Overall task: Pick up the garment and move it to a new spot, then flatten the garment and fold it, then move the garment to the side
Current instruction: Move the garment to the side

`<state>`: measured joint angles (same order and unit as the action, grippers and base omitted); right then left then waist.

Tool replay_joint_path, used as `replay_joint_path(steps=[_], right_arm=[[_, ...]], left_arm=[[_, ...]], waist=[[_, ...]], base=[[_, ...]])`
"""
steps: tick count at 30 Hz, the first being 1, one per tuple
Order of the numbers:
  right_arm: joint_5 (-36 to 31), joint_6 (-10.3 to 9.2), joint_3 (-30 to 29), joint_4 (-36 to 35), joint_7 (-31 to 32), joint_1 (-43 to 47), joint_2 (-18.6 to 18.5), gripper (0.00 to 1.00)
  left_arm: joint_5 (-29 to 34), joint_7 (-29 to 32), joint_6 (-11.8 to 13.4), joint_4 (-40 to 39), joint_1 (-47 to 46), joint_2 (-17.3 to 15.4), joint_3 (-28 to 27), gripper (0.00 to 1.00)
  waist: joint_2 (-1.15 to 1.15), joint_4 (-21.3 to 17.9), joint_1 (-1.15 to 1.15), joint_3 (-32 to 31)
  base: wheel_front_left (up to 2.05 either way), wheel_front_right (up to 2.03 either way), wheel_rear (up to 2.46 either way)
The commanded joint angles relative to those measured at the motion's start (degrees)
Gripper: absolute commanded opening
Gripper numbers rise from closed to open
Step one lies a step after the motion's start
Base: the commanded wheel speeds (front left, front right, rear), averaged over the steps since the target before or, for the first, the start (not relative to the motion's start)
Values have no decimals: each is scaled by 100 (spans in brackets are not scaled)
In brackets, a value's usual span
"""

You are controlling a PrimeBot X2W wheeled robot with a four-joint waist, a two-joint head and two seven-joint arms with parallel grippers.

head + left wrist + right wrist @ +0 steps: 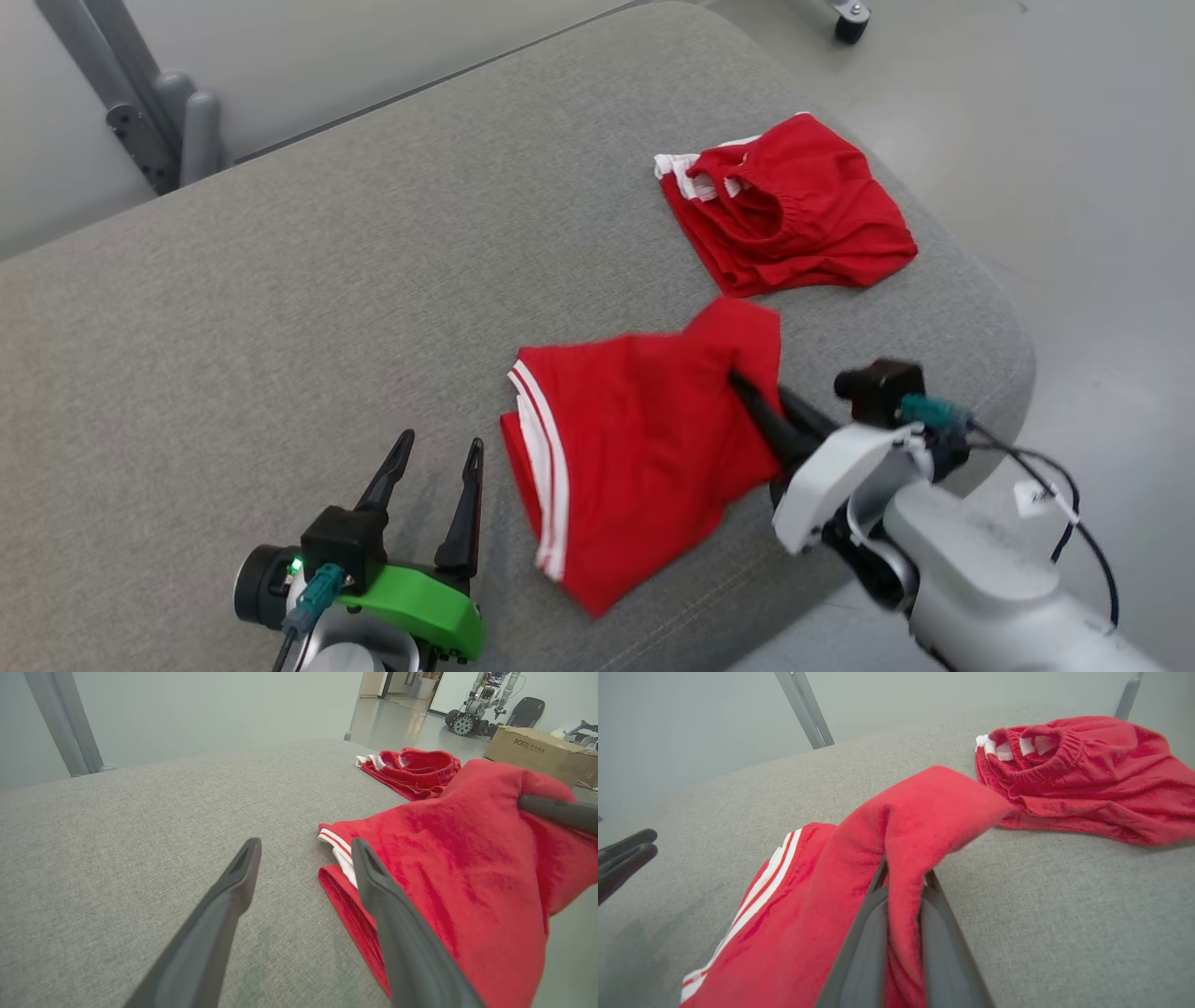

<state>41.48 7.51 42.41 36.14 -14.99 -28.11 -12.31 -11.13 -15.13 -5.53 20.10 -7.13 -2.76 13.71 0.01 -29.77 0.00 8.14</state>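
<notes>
A red garment (635,439) with white side stripes lies folded near the front right of the grey cushioned surface (308,308). My right gripper (747,392) is shut on the garment's right edge, lifting a fold of red cloth (924,812) between its fingers (866,933). The same garment (458,868) rises toward the right finger (556,809) in the left wrist view. My left gripper (434,476) stands open just left of the garment, fingers (233,891) apart over bare cushion, touching nothing.
A second red garment (794,210) with an elastic waistband lies crumpled at the far right corner of the cushion. The cushion's right edge drops to a pale floor (1102,233). A grey metal frame (140,103) stands at the back left. A cardboard box (532,749) sits far off.
</notes>
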Motion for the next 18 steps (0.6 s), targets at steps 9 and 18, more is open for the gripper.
replay_joint_path(steps=[9,18], right_arm=[[-245,-6,-474,659,-22,-1615,-727,0],[-575,-8,-1550,1953,-23,-2314,-1729,0]], left_arm=[[312,4,-48,10,-272,-28,44,100],[632,5,-111,-85,-486,-35,-16,100]], waist=[[-1,1099,0,692],[-1,1770,0,1039]], base=[[0,0,0],[0,0,0]])
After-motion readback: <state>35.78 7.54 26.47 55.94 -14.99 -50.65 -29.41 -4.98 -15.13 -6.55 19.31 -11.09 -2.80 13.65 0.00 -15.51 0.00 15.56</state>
